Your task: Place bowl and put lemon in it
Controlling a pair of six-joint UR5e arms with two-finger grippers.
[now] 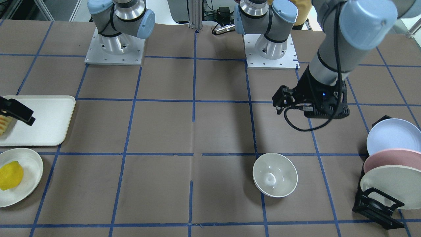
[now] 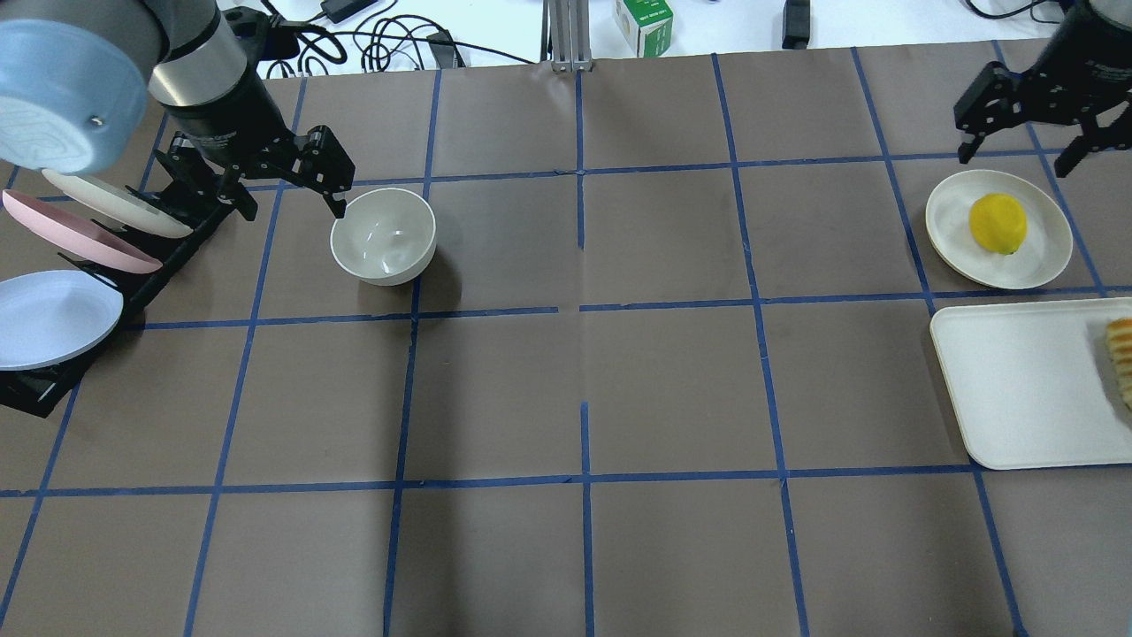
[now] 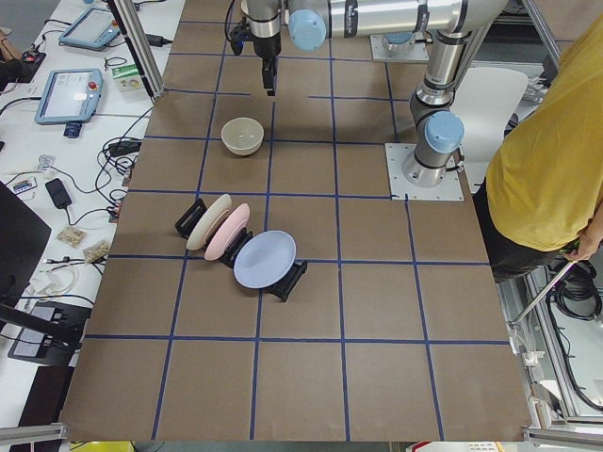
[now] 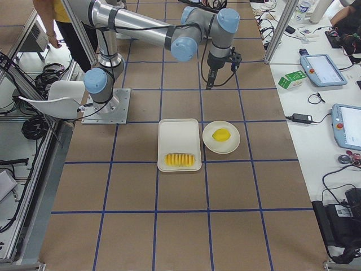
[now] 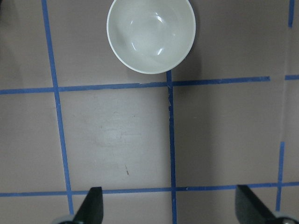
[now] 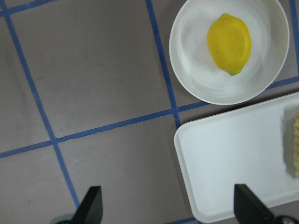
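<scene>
The off-white bowl (image 2: 383, 236) stands upright and empty on the table's left half; it also shows in the front view (image 1: 275, 179) and at the top of the left wrist view (image 5: 151, 35). My left gripper (image 2: 287, 199) hovers open and empty beside the bowl, apart from it. The yellow lemon (image 2: 998, 223) lies on a flat off-white plate (image 2: 1044, 257) at the far right, also seen in the right wrist view (image 6: 229, 43). My right gripper (image 2: 1017, 152) is open and empty, above the table just beyond the plate.
A white tray (image 2: 1017, 389) with a ridged bread roll lies next to the plate. A black dish rack (image 2: 40, 389) with three plates stands at the left edge, close to my left arm. A person in yellow (image 3: 556, 160) stands behind the robot.
</scene>
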